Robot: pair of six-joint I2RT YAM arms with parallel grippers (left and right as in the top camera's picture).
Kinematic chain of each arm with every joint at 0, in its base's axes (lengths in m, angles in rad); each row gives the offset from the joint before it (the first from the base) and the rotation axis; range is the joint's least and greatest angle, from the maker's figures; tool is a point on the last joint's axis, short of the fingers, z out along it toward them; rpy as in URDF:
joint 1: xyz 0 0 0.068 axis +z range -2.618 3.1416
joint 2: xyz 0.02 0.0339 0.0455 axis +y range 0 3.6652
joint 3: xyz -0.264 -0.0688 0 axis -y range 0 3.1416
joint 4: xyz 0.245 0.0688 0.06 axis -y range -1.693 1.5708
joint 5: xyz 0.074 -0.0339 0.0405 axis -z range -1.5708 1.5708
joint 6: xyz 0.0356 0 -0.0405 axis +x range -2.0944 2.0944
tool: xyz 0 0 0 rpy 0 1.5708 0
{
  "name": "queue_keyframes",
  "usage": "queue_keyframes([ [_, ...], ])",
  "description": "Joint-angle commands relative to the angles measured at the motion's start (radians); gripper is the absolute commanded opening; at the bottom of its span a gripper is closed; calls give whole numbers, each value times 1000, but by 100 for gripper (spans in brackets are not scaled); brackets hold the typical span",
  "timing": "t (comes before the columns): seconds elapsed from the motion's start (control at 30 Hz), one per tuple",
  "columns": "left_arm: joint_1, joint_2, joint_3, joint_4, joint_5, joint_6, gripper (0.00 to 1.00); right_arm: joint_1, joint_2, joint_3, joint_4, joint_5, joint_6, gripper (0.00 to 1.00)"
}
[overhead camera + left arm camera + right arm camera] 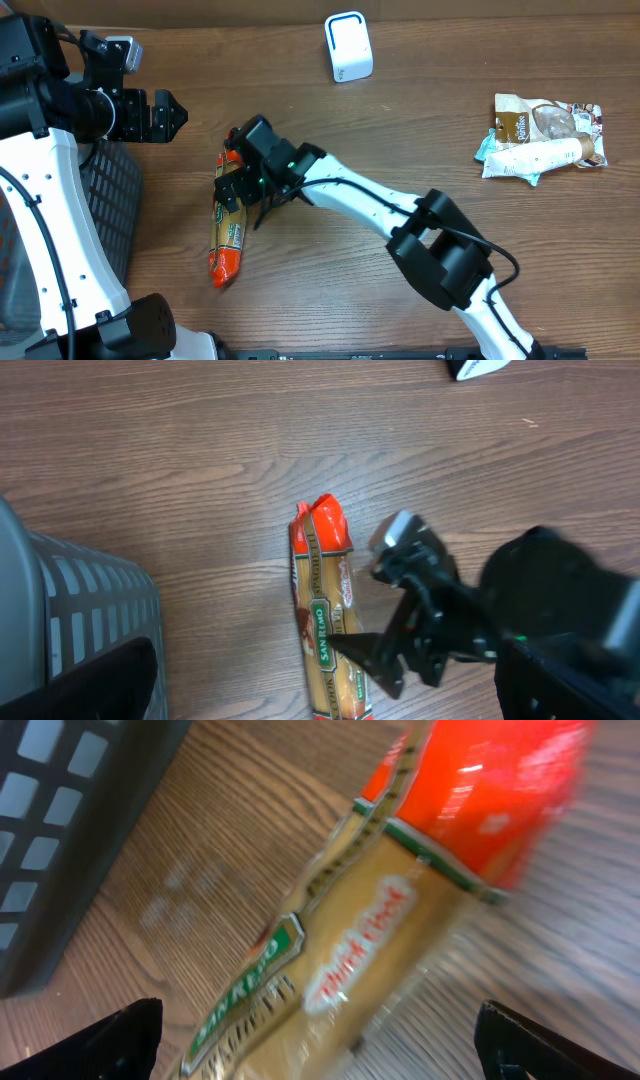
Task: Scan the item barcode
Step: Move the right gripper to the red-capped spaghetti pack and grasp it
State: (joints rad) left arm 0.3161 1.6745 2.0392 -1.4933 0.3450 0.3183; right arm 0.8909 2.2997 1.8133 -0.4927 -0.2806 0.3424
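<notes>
the pasta packet (pixel 228 248) lies flat on the wooden table (pixel 400 120), left of centre and just beside the dark basket (pixel 112 190). its long axis runs roughly from the far side of the table toward the near side, leaning a little. one red crimped end points to the near edge, and the other sits under the right arm. the printed front faces up, and the barcode is in sight toward the near end.

the right gripper (pixel 232 185) hovers over the packet's far half. in the wrist view its fingers (pixel 120 1035) stand spread wide, one on each side of the packet, holding nothing. whether they touch the wrapper, i cannot tell. the left gripper (pixel 178 112) waits up by the basket with its jaws also wide and empty.

to me this looks like the pick-up step, just before the grasp. the next move calls for closing across the narrow width, square to the long axis, and lifting without the packet drooping.

a white boxy device (pixel 347 47), possibly the scanner, stands well apart at the far edge. some other packets (pixel 540 140) lie off to the right.
</notes>
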Motion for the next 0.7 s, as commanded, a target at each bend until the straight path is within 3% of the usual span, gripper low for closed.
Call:
queue_keyframes([
  [0.0, -2, 1, 5, 2, 11, 22, 99, 13, 34, 31, 16, 13, 31, 100],
  [0.27, -2, 1, 5, 2, 11, 22, 100, 72, 83, 30, 16, 124, 29, 97],
  [0.57, -2, 1, 5, 2, 11, 22, 99, 100, 101, 26, -40, 168, 27, 70],
  [0.67, -2, 1, 5, 2, 11, 22, 100, 79, 97, 28, -83, 167, 28, 54],
])
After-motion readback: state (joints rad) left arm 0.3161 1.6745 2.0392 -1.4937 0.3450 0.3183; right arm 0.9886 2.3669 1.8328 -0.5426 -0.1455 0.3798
